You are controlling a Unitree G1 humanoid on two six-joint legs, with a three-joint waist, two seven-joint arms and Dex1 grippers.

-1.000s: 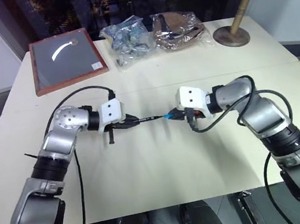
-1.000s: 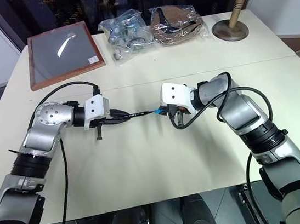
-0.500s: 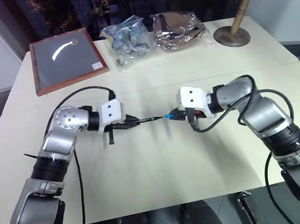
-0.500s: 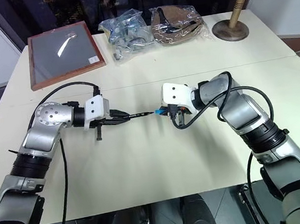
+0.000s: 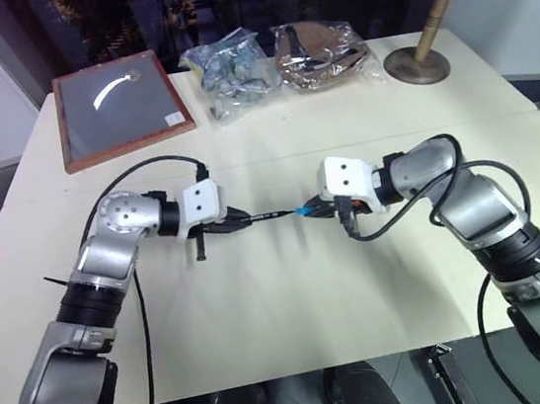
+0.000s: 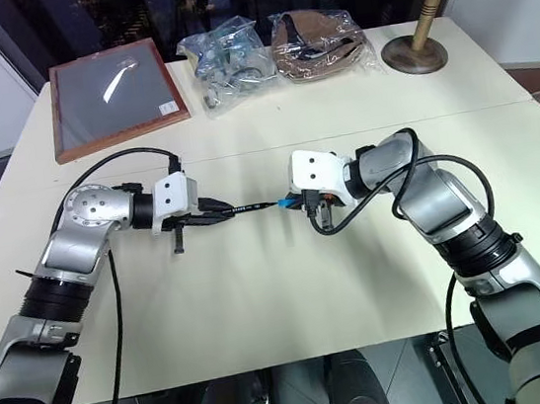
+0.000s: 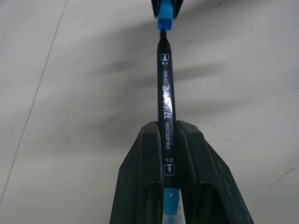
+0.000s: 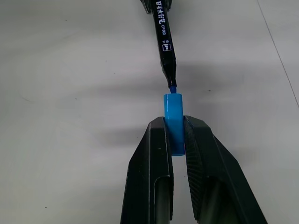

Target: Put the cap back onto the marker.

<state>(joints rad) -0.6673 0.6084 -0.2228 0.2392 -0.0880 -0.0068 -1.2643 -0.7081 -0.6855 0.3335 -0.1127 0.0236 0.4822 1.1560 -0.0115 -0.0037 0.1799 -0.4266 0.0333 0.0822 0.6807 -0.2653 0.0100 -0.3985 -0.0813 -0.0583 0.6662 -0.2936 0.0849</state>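
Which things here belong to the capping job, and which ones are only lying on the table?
Belong to the job:
- marker, held in the left gripper
- cap, held in the right gripper, at the marker's tip

Only lying about, at the far side of the table:
- framed board
- two plastic bags
- wooden stand

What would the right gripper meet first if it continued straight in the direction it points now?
The marker tip. The right gripper holds the cap with its open end at the tip, the marker in the left gripper. Alignment looks close, though depth is uncertain.
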